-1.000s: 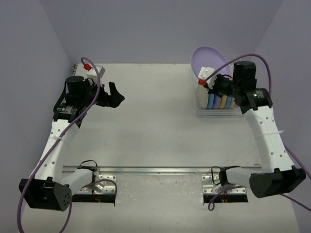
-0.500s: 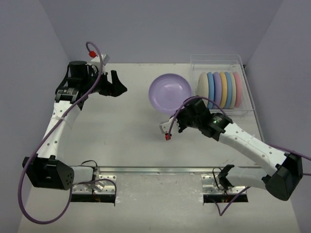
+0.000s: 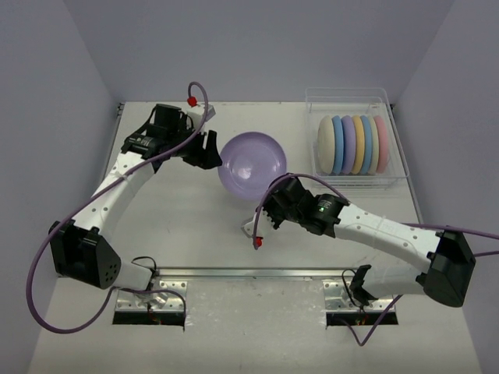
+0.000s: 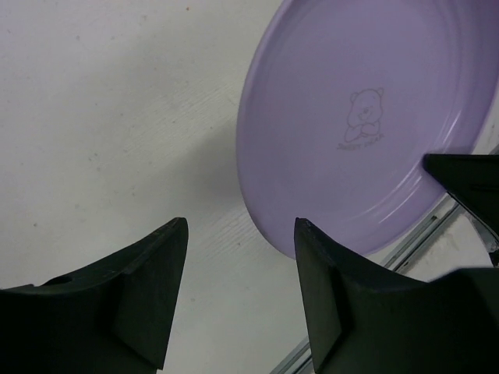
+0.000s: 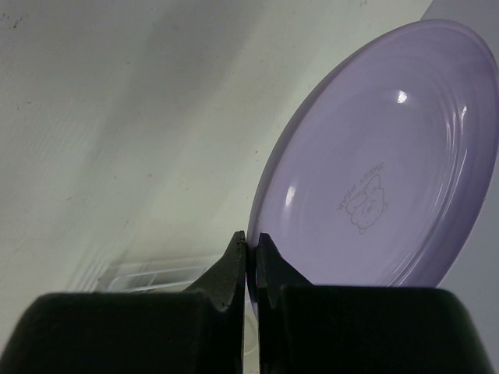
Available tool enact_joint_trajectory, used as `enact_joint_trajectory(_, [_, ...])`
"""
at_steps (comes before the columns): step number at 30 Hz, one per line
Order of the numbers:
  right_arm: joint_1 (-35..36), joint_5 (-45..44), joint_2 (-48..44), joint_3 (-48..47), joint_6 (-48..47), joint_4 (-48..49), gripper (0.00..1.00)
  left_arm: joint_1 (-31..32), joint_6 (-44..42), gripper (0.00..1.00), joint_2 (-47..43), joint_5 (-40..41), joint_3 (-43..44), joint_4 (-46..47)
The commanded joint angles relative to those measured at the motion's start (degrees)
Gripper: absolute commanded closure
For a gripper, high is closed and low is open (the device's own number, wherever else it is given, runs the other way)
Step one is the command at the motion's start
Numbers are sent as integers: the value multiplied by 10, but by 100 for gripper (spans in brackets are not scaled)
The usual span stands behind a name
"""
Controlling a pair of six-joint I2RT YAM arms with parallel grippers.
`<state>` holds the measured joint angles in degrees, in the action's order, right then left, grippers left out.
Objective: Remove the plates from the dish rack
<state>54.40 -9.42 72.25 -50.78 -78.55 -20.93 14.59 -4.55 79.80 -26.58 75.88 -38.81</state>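
Right gripper (image 5: 249, 238): the jaws are pinched shut on the near rim of the lavender plate (image 3: 251, 165). The right wrist view shows the rim running straight into the closed tips. In the overhead view the wrist covers that contact.
Lavender plate: it is out of the rack, tilted, and rises up and away from the right jaws. The right wrist frame cuts off its far edge, and the left wrist frame cuts off its top and right side.
Bear print (image 4: 365, 117): a faint line drawing in the plate's well, seen only from the two wrist cameras. The lettering under it is too small to read. From overhead the plate looks plain.
Left gripper (image 4: 240, 226): the jaws stand apart with bare table (image 4: 93, 117) showing through the gap. The plate's rim lies just ahead of the tips, closest to the finger on the picture's right. Whether it touches that finger cannot be told.
Black part (image 4: 468, 183): it sits beside the plate's lower rim in the left wrist view and is cut off by the frame, so it cannot be identified there.
Dish rack (image 3: 396, 140): clear plastic, well beyond both sets of jaws. It is sharp only from overhead. The right wrist view shows just a pale blurred corner of it beside the fingers.
Seven plates (image 3: 349, 144): they stand on edge side by side in the rack, in the order cream, blue, lavender, yellow, blue, cream, pink. Each hides most of the next.
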Motion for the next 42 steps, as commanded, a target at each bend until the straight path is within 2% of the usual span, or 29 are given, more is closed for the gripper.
enact_joint_trajectory(1, [14,-15,1,-8,-6,43,100,2,-11,52,14,18,18,17])
enact_joint_trajectory(10, [22,-8,7,-11,4,52,100,7,-19,59,30,11,4,30])
enact_joint_trajectory(13, [24,-5,11,-14,14,57,100,8,-16,76,34,11,2,35])
enact_joint_trajectory(15, [24,-4,11,-14,18,65,100,8,-15,85,37,5,1,36])
enact_joint_trajectory(17, [24,-5,10,-12,19,73,100,8,-12,89,38,-12,0,37])
enact_joint_trajectory(20, [24,-7,8,-5,15,88,100,8,-8,90,39,-35,-3,42])
enact_joint_trajectory(23, [24,-10,7,1,13,101,100,8,-3,100,46,-37,-2,43])
enact_joint_trajectory(24, [24,-13,7,4,13,106,98,7,0,100,49,-33,-2,43])
enact_joint_trajectory(28, [24,-20,5,5,29,115,72,-13,17,100,57,-38,-6,55])
enact_joint_trajectory(30, [23,-21,3,6,44,116,64,-31,27,100,66,-52,-4,59])
enact_joint_trajectory(33, [16,-22,0,11,64,119,44,-66,39,100,82,-62,5,64])
enact_joint_trajectory(34, [13,-22,1,13,65,119,43,-67,39,100,83,-62,5,64])
enact_joint_trajectory(35, [3,-19,1,15,76,119,34,-81,40,100,91,-65,11,65])
enact_joint_trajectory(37, [-15,-20,6,15,95,118,4,-102,61,100,106,-57,32,67])
enact_joint_trajectory(38, [-23,-20,9,13,105,117,1,-115,63,100,113,-51,41,69])
enact_joint_trajectory(42, [-61,-10,12,-13,166,97,1,-142,66,100,162,-25,78,73])
